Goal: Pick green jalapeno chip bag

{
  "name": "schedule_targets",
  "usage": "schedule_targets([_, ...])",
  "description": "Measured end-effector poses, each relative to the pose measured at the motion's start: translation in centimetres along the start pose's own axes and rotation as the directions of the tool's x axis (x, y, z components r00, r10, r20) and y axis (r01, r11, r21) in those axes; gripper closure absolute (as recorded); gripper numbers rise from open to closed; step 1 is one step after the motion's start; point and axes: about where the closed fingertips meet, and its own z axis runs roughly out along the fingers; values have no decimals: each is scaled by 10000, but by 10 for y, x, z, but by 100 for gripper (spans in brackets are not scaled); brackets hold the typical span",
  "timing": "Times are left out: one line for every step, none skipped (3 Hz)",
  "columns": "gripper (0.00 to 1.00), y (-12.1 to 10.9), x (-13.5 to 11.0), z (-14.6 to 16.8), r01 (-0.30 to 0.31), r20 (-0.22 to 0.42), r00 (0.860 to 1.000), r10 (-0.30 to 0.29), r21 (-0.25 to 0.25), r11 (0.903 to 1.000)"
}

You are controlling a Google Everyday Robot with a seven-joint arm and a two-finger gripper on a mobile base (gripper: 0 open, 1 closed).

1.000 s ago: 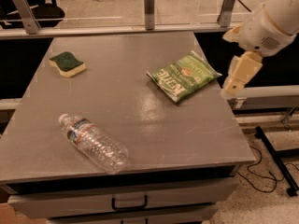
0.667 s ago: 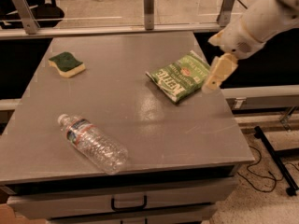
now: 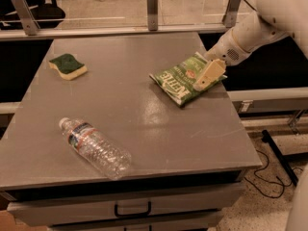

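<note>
- You are at the reach-and-grasp step: the gripper (image 3: 209, 75) hangs over the right end of the green chip bag (image 3: 179, 80), with the arm coming in from the right side of the table (image 3: 144, 124).
- The bag lies flat on the right rear part of the table, turned at a slant, its far corner close to the table's right edge.
- You cannot tell from this view whether the gripper is spread or closed, nor whether it touches the bag or sits just above it. By my reading, the bag is not yet lifted.
- Your next move likely calls for a short descent onto the crinkly edge, a firm pinch, then a straight lift.
- The sponge (image 3: 68, 65) and the water bottle (image 3: 96, 148) lie well apart from the bag, so they should not hinder you.
</note>
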Motion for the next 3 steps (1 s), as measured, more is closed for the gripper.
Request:
schedule_targets([41, -6, 4, 12, -573, 97, 9983, 576, -252, 9980])
schedule_targets([64, -2, -5, 3, -645, 492, 9966, 668, -465, 9968])
schedule_targets([88, 17, -39, -25, -73, 1399, 9900, 191, -844, 9964])
